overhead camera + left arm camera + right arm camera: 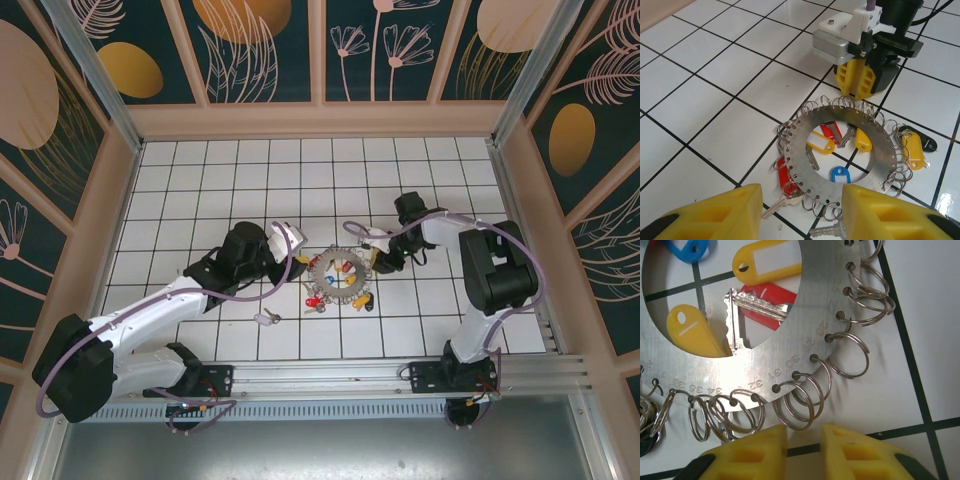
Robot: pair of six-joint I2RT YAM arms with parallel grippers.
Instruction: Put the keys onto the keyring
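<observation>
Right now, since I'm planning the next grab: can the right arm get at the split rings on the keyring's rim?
Probably yes. The right claw hangs slightly open just off the edge of the keyring, with the split rings directly ahead of it and nothing in between.

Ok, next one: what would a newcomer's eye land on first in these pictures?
The keyring, a flat silvery disc with an open centre, lies mid-table, its rim fringed with split rings. Yellow, red and blue tagged keys lie in and around it. The left gripper and right gripper, yellow-fingered, sit at opposite sides.
</observation>
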